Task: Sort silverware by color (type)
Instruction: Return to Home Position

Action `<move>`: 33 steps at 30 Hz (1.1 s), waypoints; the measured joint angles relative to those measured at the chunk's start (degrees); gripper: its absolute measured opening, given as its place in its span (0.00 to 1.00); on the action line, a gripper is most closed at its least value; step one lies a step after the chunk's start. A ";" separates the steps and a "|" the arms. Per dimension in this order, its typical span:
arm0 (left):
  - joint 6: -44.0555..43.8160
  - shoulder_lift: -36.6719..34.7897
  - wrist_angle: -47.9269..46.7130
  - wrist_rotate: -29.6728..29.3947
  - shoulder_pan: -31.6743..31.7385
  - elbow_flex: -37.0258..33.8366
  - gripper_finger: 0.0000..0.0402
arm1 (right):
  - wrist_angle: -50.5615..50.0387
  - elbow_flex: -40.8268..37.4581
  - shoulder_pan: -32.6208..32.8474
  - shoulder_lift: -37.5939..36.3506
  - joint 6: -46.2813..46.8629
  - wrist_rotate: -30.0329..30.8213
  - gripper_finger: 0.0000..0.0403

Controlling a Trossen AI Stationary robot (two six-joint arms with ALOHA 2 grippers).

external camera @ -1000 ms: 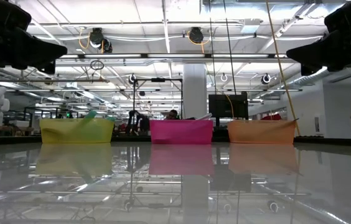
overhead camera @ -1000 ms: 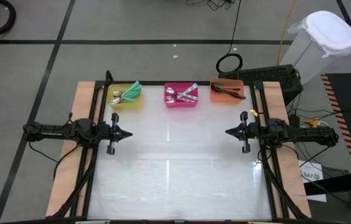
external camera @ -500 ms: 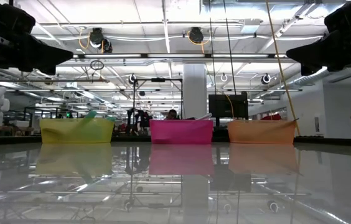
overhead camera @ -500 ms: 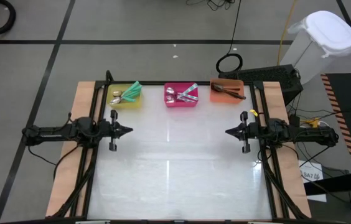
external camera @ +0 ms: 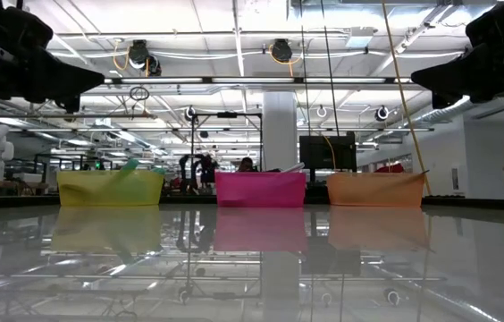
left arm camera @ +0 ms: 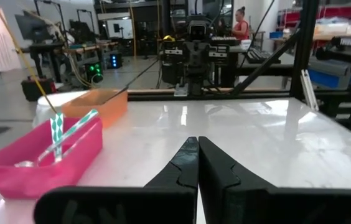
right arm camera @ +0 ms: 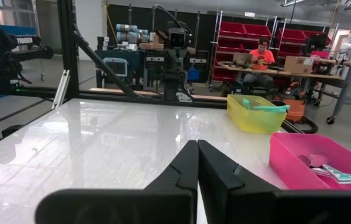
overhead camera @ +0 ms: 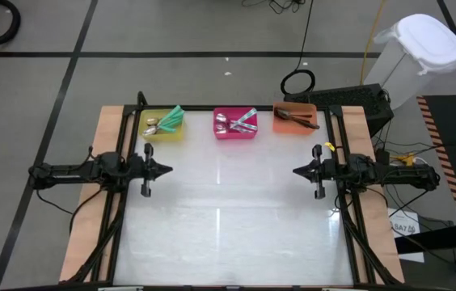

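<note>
Spoons (overhead camera: 242,122) sit in yellow bin (overhead camera: 165,135), pink bin (overhead camera: 234,136), orange bin (overhead camera: 291,128)

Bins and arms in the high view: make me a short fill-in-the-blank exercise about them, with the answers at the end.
1. Between the yellow bin and the orange bin stands the ____ bin.
2. The dark spoons lie in the ____ bin.
3. The left claw and the right claw point toward each other, and both have their fingers ____.
Missing words: pink; orange; shut.

Yellow bin (overhead camera: 163,136), pink bin (overhead camera: 236,136) and orange bin (overhead camera: 293,128) hold teal-handled spoons (overhead camera: 173,117), silver spoons (overhead camera: 222,123) and dark spoons (overhead camera: 297,118).
</note>
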 joint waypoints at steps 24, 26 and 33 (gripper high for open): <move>5.72 0.00 0.00 -0.42 -0.11 0.00 0.00 | 0.00 -0.01 0.00 0.01 0.00 -0.01 0.00; 5.72 0.00 0.00 -0.44 -0.11 0.00 0.00 | 0.01 -0.01 0.00 0.00 0.00 0.00 0.00; 5.72 0.00 0.00 -0.46 -0.09 0.00 0.00 | 0.00 -0.01 0.00 0.00 0.00 -0.01 0.00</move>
